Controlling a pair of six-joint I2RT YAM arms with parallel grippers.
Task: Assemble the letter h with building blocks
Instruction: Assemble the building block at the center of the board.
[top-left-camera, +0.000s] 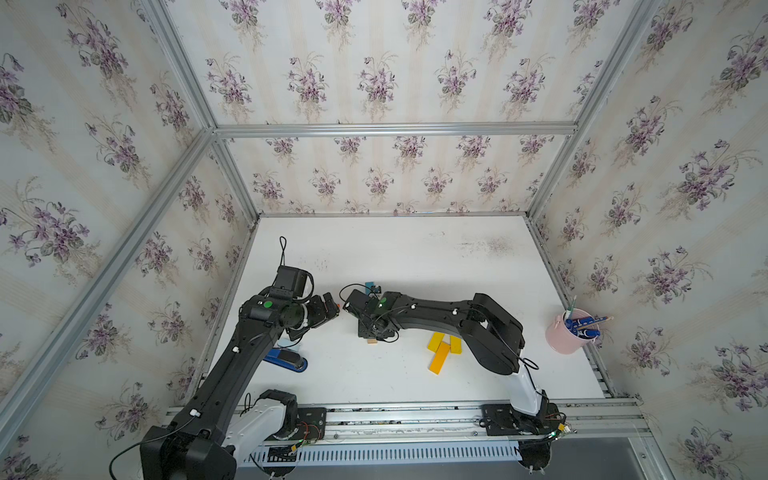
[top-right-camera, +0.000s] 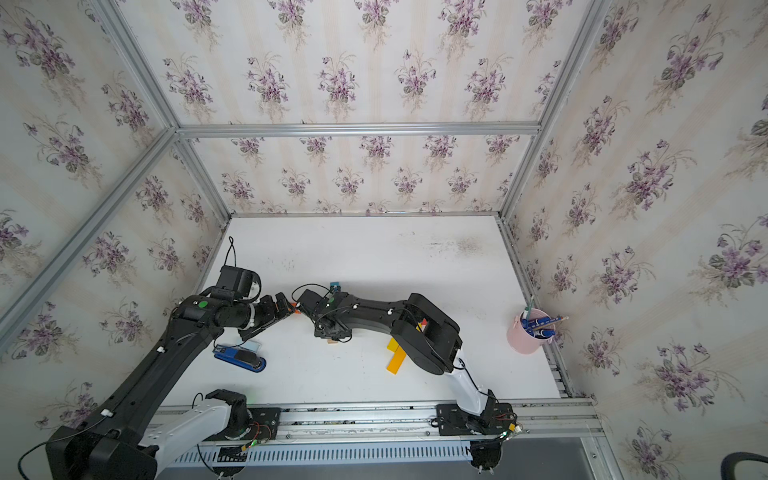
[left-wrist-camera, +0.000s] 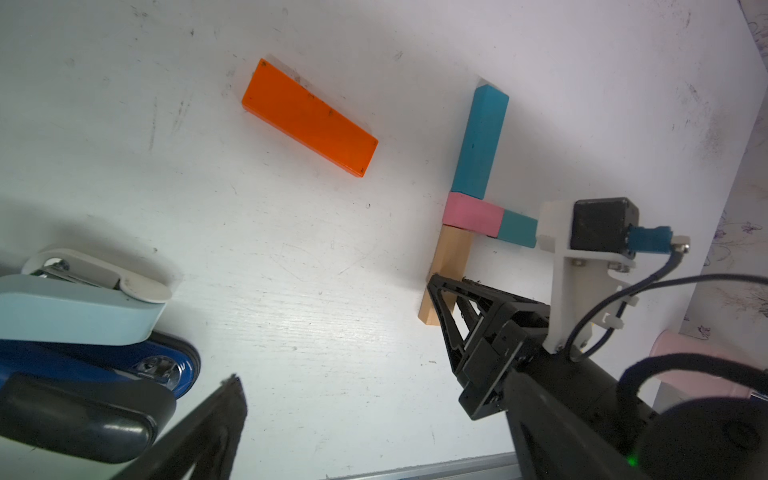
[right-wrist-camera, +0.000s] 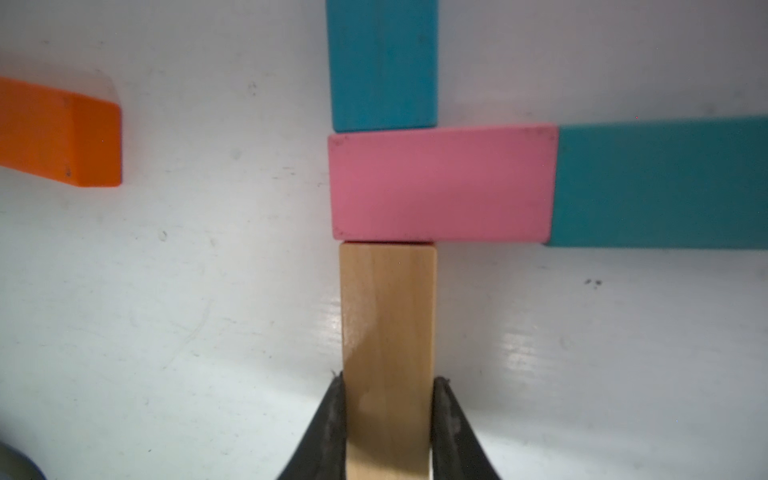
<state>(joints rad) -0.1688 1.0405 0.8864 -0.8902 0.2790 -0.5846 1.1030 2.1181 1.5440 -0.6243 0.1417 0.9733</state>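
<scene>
Arms meet over the middle of the surface (top-left-camera: 415, 257); left hand (top-left-camera: 322, 313) hovers, spread wide; orange block (left-wrist-camera: 309, 116), yellow blocks (top-left-camera: 442, 349) and stapler (top-left-camera: 286, 359) lie apart; right hand (right-wrist-camera: 388, 386), tipped down, pinches the tan block (right-wrist-camera: 388, 316), whose end touches the pink block (right-wrist-camera: 440, 185), itself touched by two teal blocks (right-wrist-camera: 382, 62).

Yellow blocks (top-left-camera: 439, 357) beside the right arm (top-left-camera: 432, 316), blue stapler (top-left-camera: 286, 360) near the left arm (top-left-camera: 232, 365)
</scene>
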